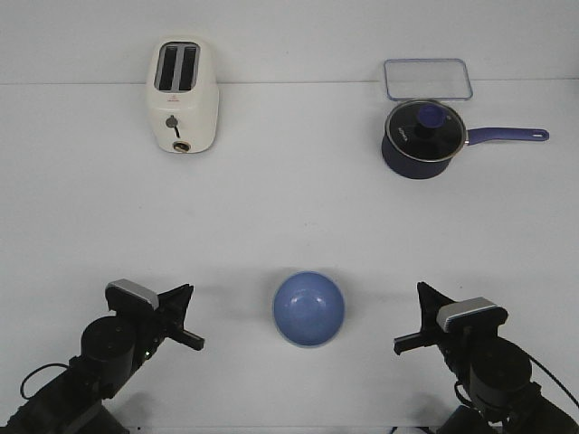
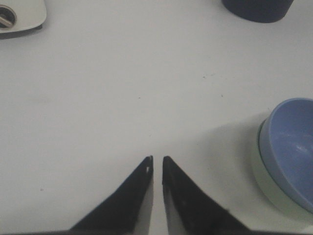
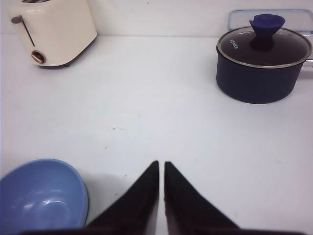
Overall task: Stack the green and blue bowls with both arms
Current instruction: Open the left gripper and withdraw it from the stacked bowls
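The periwinkle blue bowl (image 1: 308, 308) sits nested inside the pale green bowl (image 2: 272, 192) at the front middle of the table, between my two arms. The green bowl shows only as a pale band under the blue bowl (image 2: 293, 147) in the left wrist view. In the right wrist view only the blue bowl (image 3: 41, 196) shows. My left gripper (image 1: 190, 316) is shut and empty, left of the bowls and apart from them. My right gripper (image 1: 410, 316) is shut and empty, right of the bowls and apart from them. Both hang well above the table.
A cream toaster (image 1: 183, 96) stands at the back left. A dark navy lidded saucepan (image 1: 421, 137) with a long handle stands at the back right, and a clear rectangular lid or tray (image 1: 428, 79) lies behind it.
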Tool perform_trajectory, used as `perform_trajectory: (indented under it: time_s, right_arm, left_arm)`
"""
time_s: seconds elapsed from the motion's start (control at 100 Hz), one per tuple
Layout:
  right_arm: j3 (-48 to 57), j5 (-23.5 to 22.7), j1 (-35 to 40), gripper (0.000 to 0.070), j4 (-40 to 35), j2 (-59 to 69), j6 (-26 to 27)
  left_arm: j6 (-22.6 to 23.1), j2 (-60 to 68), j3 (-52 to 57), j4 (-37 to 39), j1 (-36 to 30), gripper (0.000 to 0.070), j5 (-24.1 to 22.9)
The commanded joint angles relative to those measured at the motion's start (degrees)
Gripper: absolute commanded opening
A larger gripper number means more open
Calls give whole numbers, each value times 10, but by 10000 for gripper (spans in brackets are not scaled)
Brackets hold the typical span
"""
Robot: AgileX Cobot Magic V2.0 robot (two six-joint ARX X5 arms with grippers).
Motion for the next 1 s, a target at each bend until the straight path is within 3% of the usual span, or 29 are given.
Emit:
perform_trajectory:
  time_s: [0.0,0.48,0.57,0.6,0.68,0.73,0.89,0.99]
  right_arm:
    - [3,0,4,11,10,-2,1]
    - [3,0,4,11,31,-2,1]
    - [3,0,4,11,31,-2,1]
    - [3,0,4,11,31,-2,1]
    - [3,0,4,11,31,-2,1]
    - [3,0,4,11,31,-2,1]
    - [3,0,4,11,31,-2,1]
    - [3,0,4,10,31,-2,1]
  left_arm:
    - [0,-4,10,6,-3,15,-2]
    - [0,-60,10,7,-3,15,-2]
    - [12,-78,6,8,2,15,-3]
    - [42,-88,1,13,10,15,-3]
    - [132,-116,-44,65,61,15,3]
    - [155,-137,-82,102,105,15,3]
    - [132,-224,-213,190,274,15,4]
    - [121,-263,-263,201,351,15,39]
